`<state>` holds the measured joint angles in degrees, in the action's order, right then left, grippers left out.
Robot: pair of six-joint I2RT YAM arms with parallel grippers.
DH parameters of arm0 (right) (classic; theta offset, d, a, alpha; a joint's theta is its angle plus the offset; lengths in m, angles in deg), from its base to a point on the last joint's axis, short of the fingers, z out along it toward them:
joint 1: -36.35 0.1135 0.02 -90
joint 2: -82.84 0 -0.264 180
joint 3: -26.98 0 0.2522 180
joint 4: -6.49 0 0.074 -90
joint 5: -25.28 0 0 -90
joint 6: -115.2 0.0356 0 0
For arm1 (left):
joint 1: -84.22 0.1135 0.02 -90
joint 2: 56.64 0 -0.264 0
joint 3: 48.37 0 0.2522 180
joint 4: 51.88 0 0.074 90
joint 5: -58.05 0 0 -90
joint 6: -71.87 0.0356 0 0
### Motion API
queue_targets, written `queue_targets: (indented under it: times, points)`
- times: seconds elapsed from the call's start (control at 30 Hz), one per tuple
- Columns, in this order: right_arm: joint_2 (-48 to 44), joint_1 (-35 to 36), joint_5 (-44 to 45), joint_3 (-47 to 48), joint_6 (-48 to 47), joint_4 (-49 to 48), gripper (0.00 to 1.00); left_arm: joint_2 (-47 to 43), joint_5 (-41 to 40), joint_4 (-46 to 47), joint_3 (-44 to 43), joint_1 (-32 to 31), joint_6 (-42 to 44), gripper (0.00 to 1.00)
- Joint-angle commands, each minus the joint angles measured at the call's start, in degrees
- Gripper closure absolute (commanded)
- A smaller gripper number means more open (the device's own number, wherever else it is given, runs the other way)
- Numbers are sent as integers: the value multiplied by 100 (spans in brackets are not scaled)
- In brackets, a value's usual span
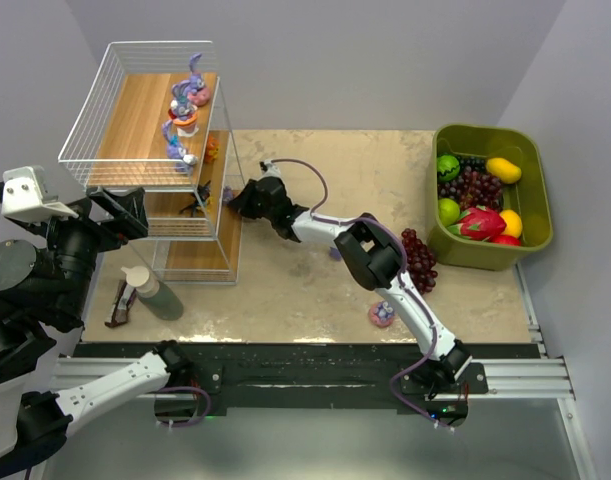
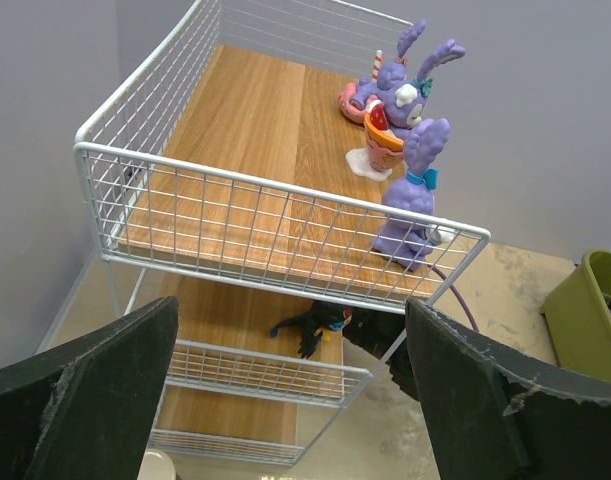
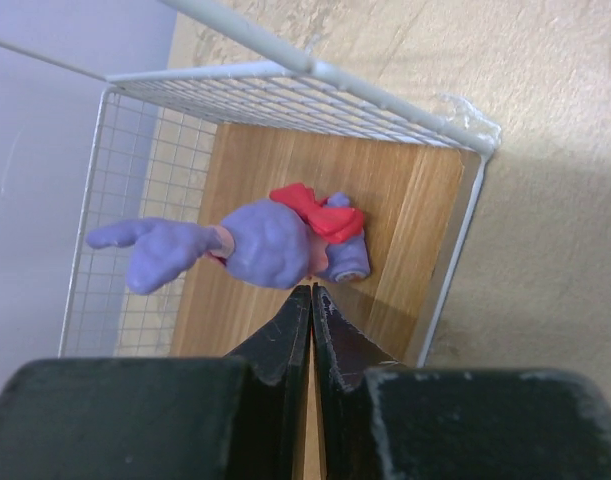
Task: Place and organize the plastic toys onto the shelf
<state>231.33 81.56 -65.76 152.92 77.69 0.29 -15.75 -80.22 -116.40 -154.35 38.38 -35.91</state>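
The shelf (image 1: 145,150) stands at the far left. On its top board are a purple bunny (image 2: 413,195), an orange cup toy (image 2: 382,145) and a bunny on a pink base (image 2: 390,80). A black insect toy (image 2: 315,325) lies on the middle board. My right gripper (image 3: 312,292) is shut, its tips against a purple bunny with a red bow (image 3: 270,243) that rests on a board by the shelf's right edge. My left gripper (image 2: 290,400) hangs open in front of the shelf, holding nothing. Another toy on a pink base (image 1: 382,315) sits on the table.
An olive-green bin (image 1: 533,215) of colourful fruit stands at the far right, with a dark grape bunch (image 1: 420,258) beside it. A bottle (image 1: 150,292) stands in front of the shelf. The right arm stretches across the table's middle.
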Motion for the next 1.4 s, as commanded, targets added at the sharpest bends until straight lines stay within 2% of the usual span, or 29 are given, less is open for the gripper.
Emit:
queue_targets:
  times: [0.0,0.67,0.93,1.37]
  points:
    - [110,-4,191,392,51,142,93,16,-95,119,-41,-12,99,0]
    - [348,-56,420,744,-63,344,94,16,-183,67,-85,-12,117,0]
    - [295,-118,447,594,-81,230,94,16,-209,67,-50,-12,108,1]
    - [743,-144,113,1235,-72,256,91,60,-218,84,-76,-12,135,0]
